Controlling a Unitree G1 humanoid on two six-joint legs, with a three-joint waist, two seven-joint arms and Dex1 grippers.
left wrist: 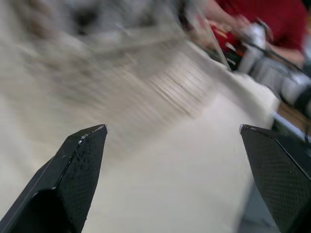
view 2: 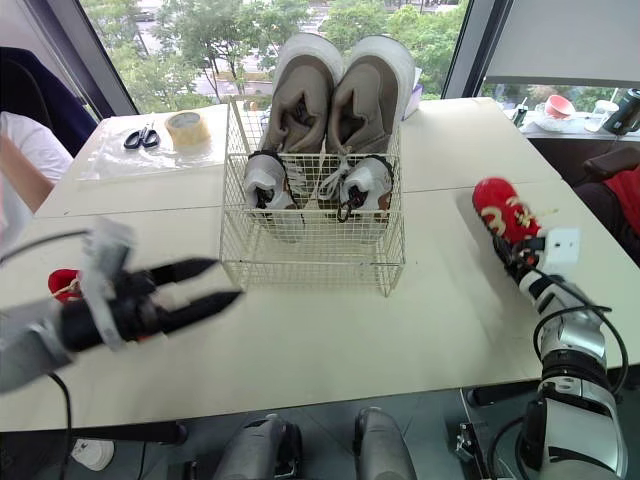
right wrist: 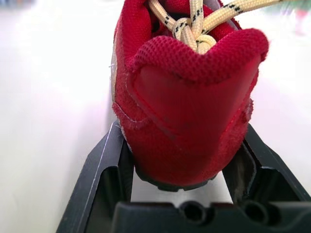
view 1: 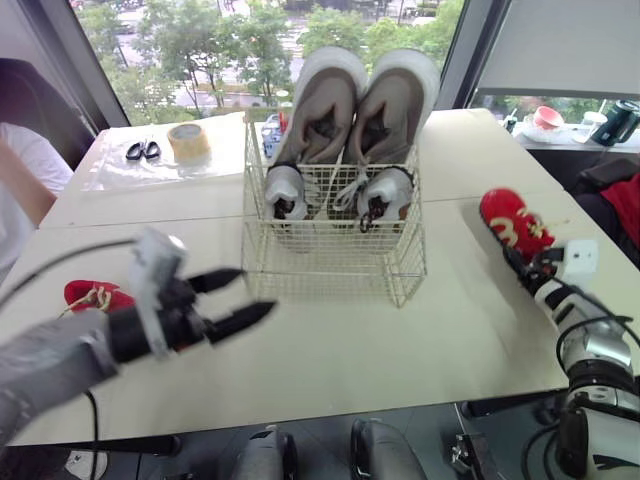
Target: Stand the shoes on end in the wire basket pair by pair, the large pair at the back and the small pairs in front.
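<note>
**A:** Basket status?

**B:** Wire basket (view 1: 330, 262) sits mid-table. The large pair (view 1: 395, 105) stands on end along the back wall, soles away from the robot. The small grey pair (view 1: 385, 192) stands just in front of it. The back-to-front order matches the task, and the tall shoes don't hide the small ones. The front row is free.

**A:** Red ones?

**B:** Both are outside the basket. One red shoe (view 1: 513, 227) is on the robot's right, well apart from the basket. The right gripper (view 1: 528, 262) has its fingers closed against the two sides of the heel. I'd say the heel grip is so the shoe can be tipped upright and lowered in. I can't tell if it's clear of the table (view 1: 400, 350) yet.

**A:** Left arm?

**B:** The left gripper (view 1: 255, 290) hangs over the table near the basket's front-left corner, fingers spread wide and empty. The second red shoe (view 1: 95, 295) lies beside that arm, probably its next pick.

**A:** Any readable text?

**B:** None. The red shoe has a gold pattern on it, not legible. The scissors (view 1: 143, 150) and tape roll (view 1: 188, 142) at the far left corner show no labels either.
</note>
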